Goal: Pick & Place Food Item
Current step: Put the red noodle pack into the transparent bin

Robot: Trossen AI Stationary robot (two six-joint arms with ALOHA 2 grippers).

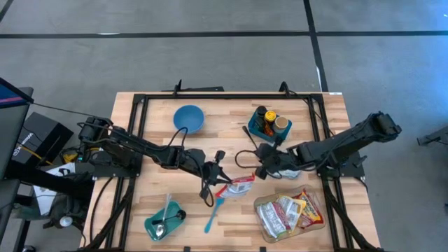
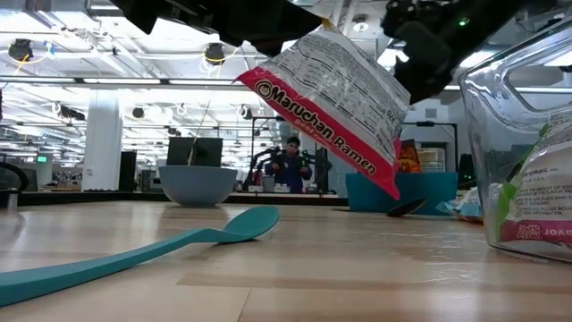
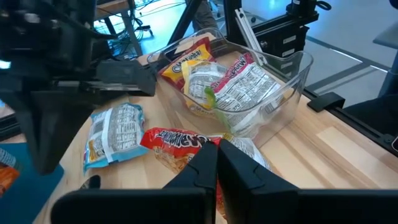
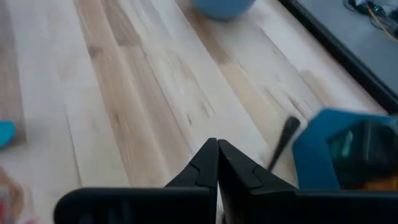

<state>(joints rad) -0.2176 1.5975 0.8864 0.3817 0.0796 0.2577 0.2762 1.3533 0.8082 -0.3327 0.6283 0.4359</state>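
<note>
A red and white Maruchan ramen packet point(image 2: 340, 98) hangs in the air over the middle of the table, and my left gripper point(image 1: 218, 176) is shut on it. In the left wrist view the packet's red edge point(image 3: 180, 138) shows just beyond the shut fingers. My right gripper point(image 1: 261, 168) hovers shut above bare wood, next to the teal bin point(image 4: 348, 149), with nothing between its fingers point(image 4: 217, 155). A blue and white food packet point(image 3: 115, 134) lies flat on the table beside the clear container point(image 3: 292, 74). My left gripper pinches the ramen packet's upper edge point(image 3: 202, 149) between its two shut fingers, coming from the table's left and slanting slightly down. The packet hangs tilted below the fingers, with its lower corner point(image 2: 389, 188) clear of the table.
The clear container point(image 1: 290, 213) with several food packets stands near the front right. Near the far edge are a blue bowl point(image 1: 188, 117) and the teal bin with bottles point(image 1: 269, 124). A teal spatula point(image 1: 213, 213) and a teal tray with a spoon point(image 1: 164, 222) lie near the front.
</note>
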